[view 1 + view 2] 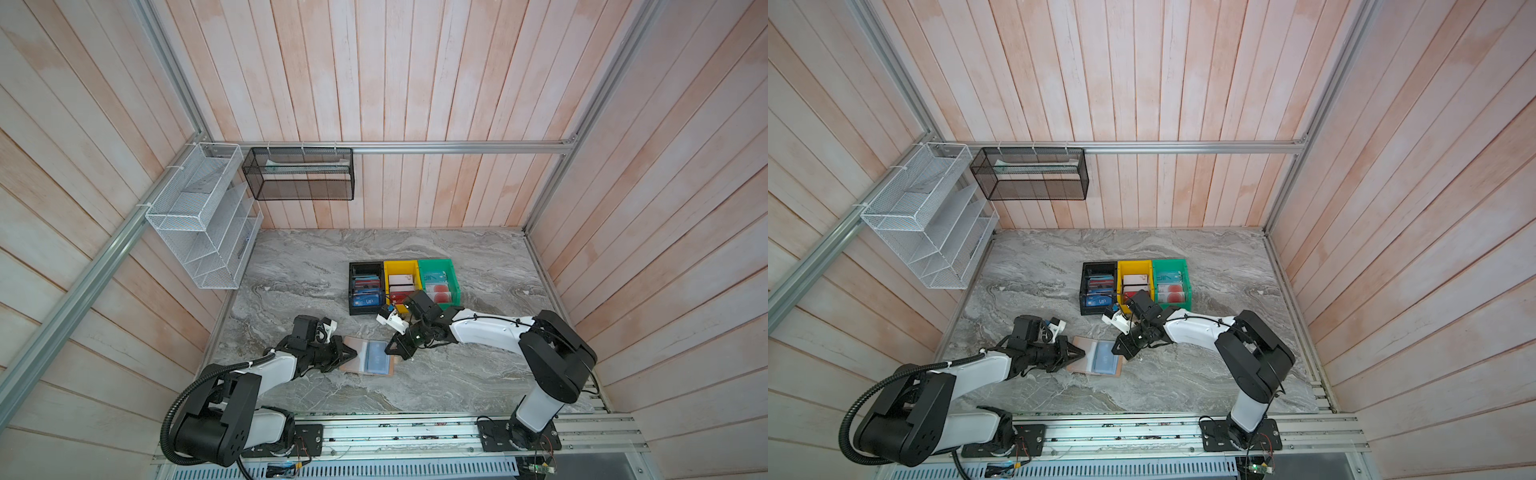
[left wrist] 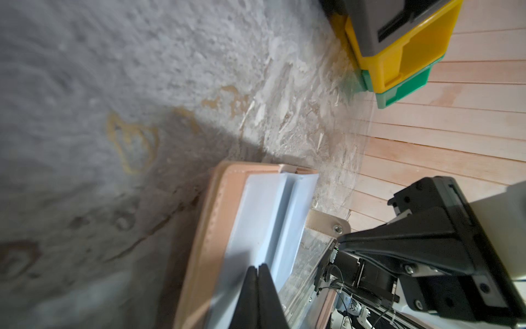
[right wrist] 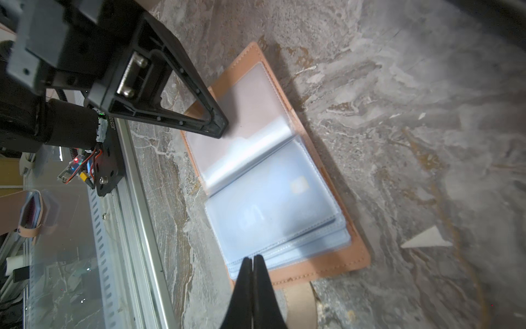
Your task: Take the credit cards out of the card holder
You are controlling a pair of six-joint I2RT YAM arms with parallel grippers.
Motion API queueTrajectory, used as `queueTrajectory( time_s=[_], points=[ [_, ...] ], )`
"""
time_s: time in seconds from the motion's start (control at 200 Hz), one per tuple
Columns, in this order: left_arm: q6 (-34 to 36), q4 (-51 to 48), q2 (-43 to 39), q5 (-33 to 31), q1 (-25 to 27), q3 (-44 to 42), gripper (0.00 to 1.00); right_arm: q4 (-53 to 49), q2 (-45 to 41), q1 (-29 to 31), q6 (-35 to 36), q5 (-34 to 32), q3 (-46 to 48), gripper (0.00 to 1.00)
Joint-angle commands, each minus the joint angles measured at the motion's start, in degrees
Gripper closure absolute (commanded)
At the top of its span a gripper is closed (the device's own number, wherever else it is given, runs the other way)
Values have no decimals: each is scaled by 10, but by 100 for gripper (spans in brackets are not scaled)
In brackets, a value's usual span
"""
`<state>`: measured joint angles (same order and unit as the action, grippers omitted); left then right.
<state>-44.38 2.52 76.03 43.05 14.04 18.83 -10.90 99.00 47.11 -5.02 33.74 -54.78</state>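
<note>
Tan-brown booklet-style card holder (image 1: 368, 358) lies open on grey marbled tabletop (image 1: 457, 374), lower centre of both top views. One blue plastic card (image 3: 270, 199) is seen inside a clear sleeve page, so removal is judged not yet begun. Left gripper (image 2: 257, 267) is closed, its tip set on the opposite page. Right gripper (image 3: 252, 259) is closed at the sleeve edge. Nothing is seen clamped in either.

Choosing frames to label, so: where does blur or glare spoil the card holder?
Left wrist: table blurred, the card holder soft, its sleeves washed pale. Right wrist: sleeve glare hazes the blue card; the view's edges smear. Both top views: sharp, but it is small.
</note>
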Motion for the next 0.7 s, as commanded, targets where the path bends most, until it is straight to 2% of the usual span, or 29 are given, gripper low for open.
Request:
queueTrajectory(
  time_s=[0.0,0.695],
  points=[
    [12,-14,3,-24,-1,-8,95,21,19,3,-25,0,2,100],
    [18,-15,28,-46,-1,-18,98,23,74,3,-27,-8,-15,100]
  ],
)
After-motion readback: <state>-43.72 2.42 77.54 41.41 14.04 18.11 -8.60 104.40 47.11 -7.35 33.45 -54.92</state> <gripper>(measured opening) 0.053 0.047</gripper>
